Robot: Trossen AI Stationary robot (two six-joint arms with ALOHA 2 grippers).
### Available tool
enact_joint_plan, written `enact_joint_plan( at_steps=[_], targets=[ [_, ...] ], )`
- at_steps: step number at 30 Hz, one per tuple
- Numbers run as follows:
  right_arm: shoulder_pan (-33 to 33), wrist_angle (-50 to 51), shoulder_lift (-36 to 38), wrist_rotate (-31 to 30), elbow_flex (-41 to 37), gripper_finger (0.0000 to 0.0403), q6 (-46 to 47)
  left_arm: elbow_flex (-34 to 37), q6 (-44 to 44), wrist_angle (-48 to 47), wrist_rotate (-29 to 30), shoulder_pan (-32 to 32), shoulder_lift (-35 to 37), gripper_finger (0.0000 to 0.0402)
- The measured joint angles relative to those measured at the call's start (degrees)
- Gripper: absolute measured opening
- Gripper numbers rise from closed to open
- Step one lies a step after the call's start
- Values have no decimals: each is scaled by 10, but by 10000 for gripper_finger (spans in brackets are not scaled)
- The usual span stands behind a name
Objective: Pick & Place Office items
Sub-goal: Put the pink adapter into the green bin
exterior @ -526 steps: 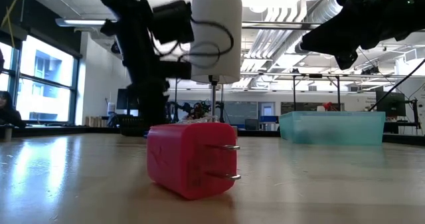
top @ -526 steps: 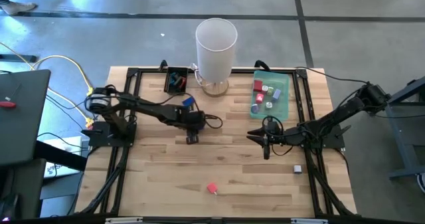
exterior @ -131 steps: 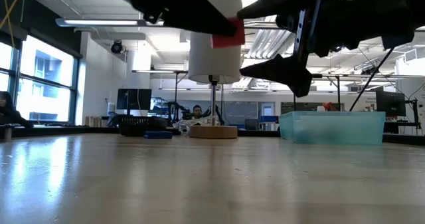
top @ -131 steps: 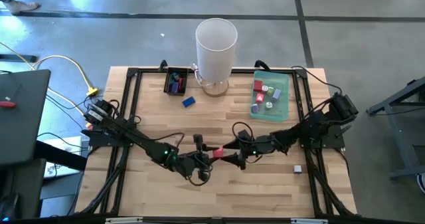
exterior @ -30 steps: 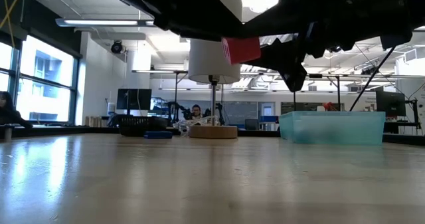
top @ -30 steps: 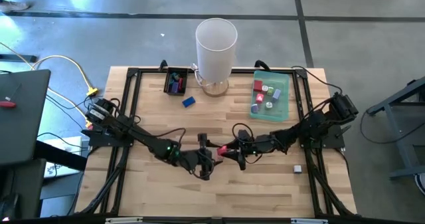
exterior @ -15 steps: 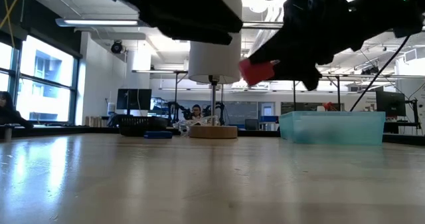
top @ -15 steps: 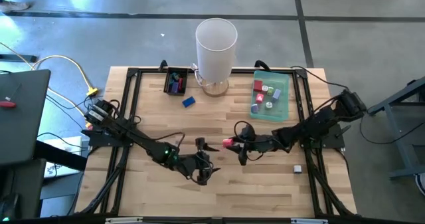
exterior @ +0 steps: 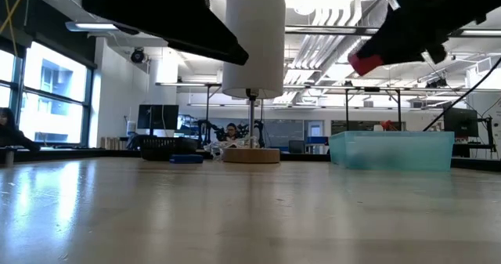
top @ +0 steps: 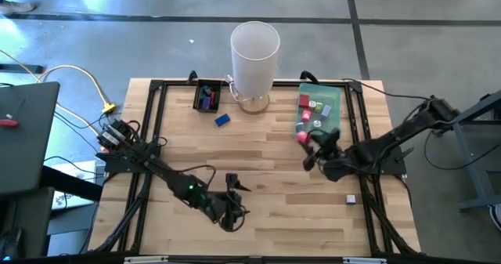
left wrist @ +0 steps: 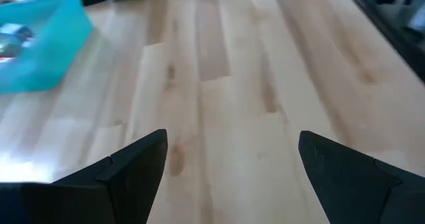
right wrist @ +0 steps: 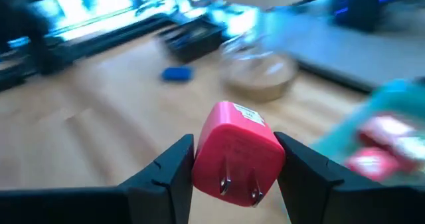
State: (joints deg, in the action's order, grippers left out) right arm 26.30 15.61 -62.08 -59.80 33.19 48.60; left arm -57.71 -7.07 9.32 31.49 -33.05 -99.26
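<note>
A pink-red plug block [right wrist: 236,151] with two metal prongs sits between the fingers of my right gripper [right wrist: 234,159], which is shut on it. In the high view this gripper [top: 307,144] hangs just in front of the translucent green tray [top: 333,123]. The tray holds several small items [top: 311,106]. A blue item [top: 222,120] lies on the wood near the black tray [top: 197,95]. A small grey item [top: 350,199] lies at the right. My left gripper [top: 232,195] stands open over bare wood near the table's middle, nothing between its fingers [left wrist: 126,174]. My right gripper pinches the plug block by two opposite sides [right wrist: 200,159] between its two fingers. The prongs [right wrist: 226,184] point back toward the wrist. The fingers reach in from the table's right, slanting toward the far left. The block is lifted clear of the table [exterior: 364,63].
A tall white cylinder [top: 254,52] on a round wooden base stands at the far middle, between the black tray and the green tray. A black frame [top: 153,139] runs along the table's edges. Bare wood [top: 282,217] spreads across the near half.
My right gripper has carried the plug block up and toward the table's far right, from beside my left gripper to just in front of the green tray. My left gripper, which was at the plug, has drawn back toward the near edge with nothing in it.
</note>
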Motion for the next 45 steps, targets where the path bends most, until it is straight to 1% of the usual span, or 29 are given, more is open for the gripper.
enact_joint_plan(
  at_steps=[2, 5, 9, 12, 16, 21, 27, 30, 35, 38, 42, 45],
  targets=[
    [-6, 63, 15, -24, 0, 163, 38, 0, -3, -1, -11, -5, 0, 332],
    [-45, 154, 21, -29, 0, 163, 108, 0, -7, -7, -19, -7, 0, 332],
    [-121, 251, 15, 12, 0, 163, 187, 0, -8, -13, -20, -9, 0, 332],
    [-180, 292, 9, 61, 0, 162, 207, 0, -11, -18, -20, -10, 0, 332],
    [-251, 316, 10, 131, 0, 162, 199, 0, -27, -25, -20, -10, 0, 332],
    [-324, 330, 10, 187, 0, 165, 140, 0, -31, -40, -20, -10, 0, 332],
    [-397, 330, 10, 315, 0, 163, 91, 0, -31, -46, -20, -10, 0, 332],
    [-432, 332, 10, 362, 0, 166, 68, 0, -31, -46, -20, -10, 0, 332],
    [-473, 334, 10, 413, 0, 167, 49, 0, -38, -46, -20, -10, 0, 332],
    [-487, 326, 10, 448, 0, 184, 41, 0, -40, -46, -20, -9, 0, 332],
    [-489, 324, 10, 444, 0, 214, 37, 0, -42, -46, -20, -9, 0, 332],
    [-489, 320, 10, 443, 0, 226, 39, 0, -49, -46, -20, -9, 0, 332]
  ],
)
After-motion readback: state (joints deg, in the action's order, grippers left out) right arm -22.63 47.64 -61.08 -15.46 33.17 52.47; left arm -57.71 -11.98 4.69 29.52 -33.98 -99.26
